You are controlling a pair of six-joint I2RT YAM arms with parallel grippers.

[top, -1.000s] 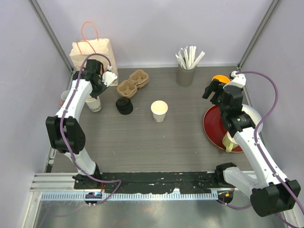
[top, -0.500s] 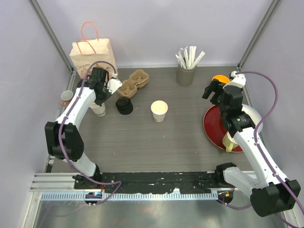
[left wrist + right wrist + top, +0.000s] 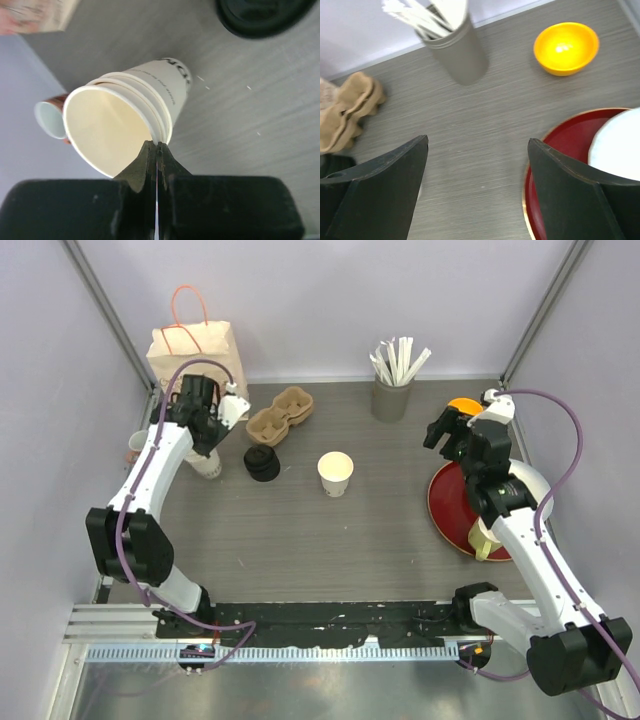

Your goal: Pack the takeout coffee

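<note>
Mid-table, the small cream-white paper cup (image 3: 335, 473) stands upright and open-topped, apart from both arms, right of the round black plastic lids (image 3: 262, 462). Left gripper (image 3: 156, 147): fingers pressed together at the rim of the nested cream cup stack (image 3: 125, 115); can't tell if it's pinched. Right gripper (image 3: 477, 142) gapes wide over the grey table (image 3: 300, 530), holding nothing.

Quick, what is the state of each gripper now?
Left gripper: closed, tips at the rim of the cup stack; a grip on it cannot be told.
Right gripper: open, holding nothing.
</note>
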